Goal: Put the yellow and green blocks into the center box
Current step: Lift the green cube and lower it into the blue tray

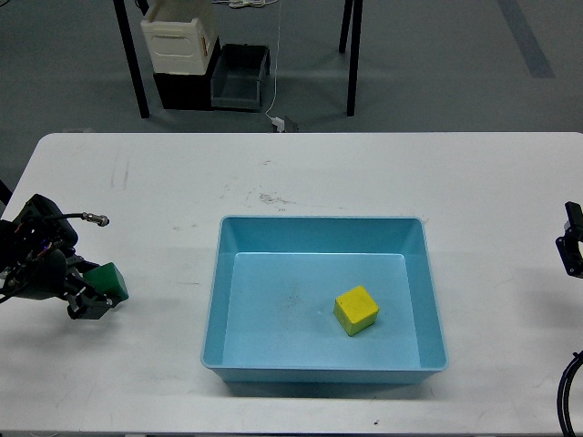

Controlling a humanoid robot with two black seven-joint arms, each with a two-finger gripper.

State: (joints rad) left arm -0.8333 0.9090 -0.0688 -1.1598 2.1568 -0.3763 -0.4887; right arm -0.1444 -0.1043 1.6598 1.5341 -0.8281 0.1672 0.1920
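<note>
Because your left pincer [91, 299] is clenched on the green block [111, 281] at nine o'clock on the counter [364, 177], carry it toward three o'clock into the blue box [211, 320], where the yellow block [356, 309] already sits. Your right pincer [572, 248]: cannot tell.

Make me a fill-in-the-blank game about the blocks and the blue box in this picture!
1. The yellow block lies inside the ____ tray.
2. The green block is at the robot's ____ gripper, outside the tray.
3. The tray rests on a ____ table.
4. The number of blocks in the tray is ____.

Missing words: blue; left; white; one
</note>
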